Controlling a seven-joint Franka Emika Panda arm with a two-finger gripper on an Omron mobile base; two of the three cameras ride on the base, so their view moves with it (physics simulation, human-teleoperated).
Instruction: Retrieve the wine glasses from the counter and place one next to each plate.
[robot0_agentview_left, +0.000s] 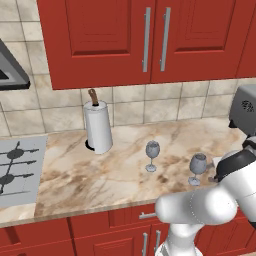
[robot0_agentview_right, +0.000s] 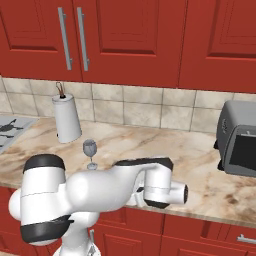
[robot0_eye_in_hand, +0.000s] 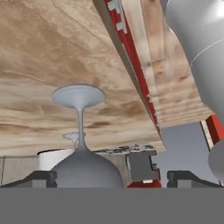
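The hand (robot0_eye_in_hand: 111, 180) sits low at the front edge of the worktop (robot0_agentview_left: 100, 175), its 2 fingers spread wide and holding nothing. In the hand view the nearer wine glass (robot0_agentview_left: 198, 168) appears upside down because the camera is rolled, and its bowl lies between the 2 dark fingertips (robot0_eye_in_hand: 41, 178). The bowl sits closer to one finger than to the other. The farther wine glass (robot0_agentview_left: 152, 154) stands upright behind it, between the near glass and the paper towel roll (robot0_agentview_left: 97, 127).

Risks, as I judge them:
1. The off-centre bowl means one finger would meet the glass first when the hand closes, pushing it sideways. With a thin stem and small foot, the glass could tip or skate on the smooth stone.
2. The near glass stands close to the worktop's front edge, so a knock toward the robot could send it off.
3. A rounded bowl may slip upward or downward out of a flat 2-finger pinch.
4. A sweep to the side could clip the farther glass.

Hard to make out: in the right base view the arm's forearm covers the near glass and the hand itself. In the left base view the elbow hides the hand. Whether a finger already touches the bowl cannot be told. The toaster oven (robot0_agentview_right: 239, 145) is cut off at the frame edge.
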